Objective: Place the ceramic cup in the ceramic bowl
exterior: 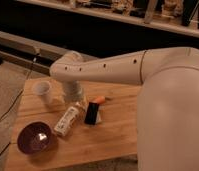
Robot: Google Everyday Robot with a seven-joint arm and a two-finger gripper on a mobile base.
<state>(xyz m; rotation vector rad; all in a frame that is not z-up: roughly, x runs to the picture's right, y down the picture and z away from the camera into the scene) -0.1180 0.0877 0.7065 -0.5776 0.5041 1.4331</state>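
Observation:
The ceramic cup [42, 89], small and white, stands upright near the far left corner of the wooden table [118, 137]. The ceramic bowl [37, 138], dark purple-brown and glossy, sits near the front left corner with nothing in it. My arm reaches in from the right, bends above the table's back left part and points down. My gripper [77, 100] hangs just right of the cup, apart from it, above the end of a white bottle. It is open and holds nothing.
A white bottle [66, 120] with a printed label lies on its side just right of the bowl. A black packet [93, 113] and a small orange thing [100, 99] sit mid-table. My large white arm covers the right side. A cable [15, 97] runs along the floor on the left.

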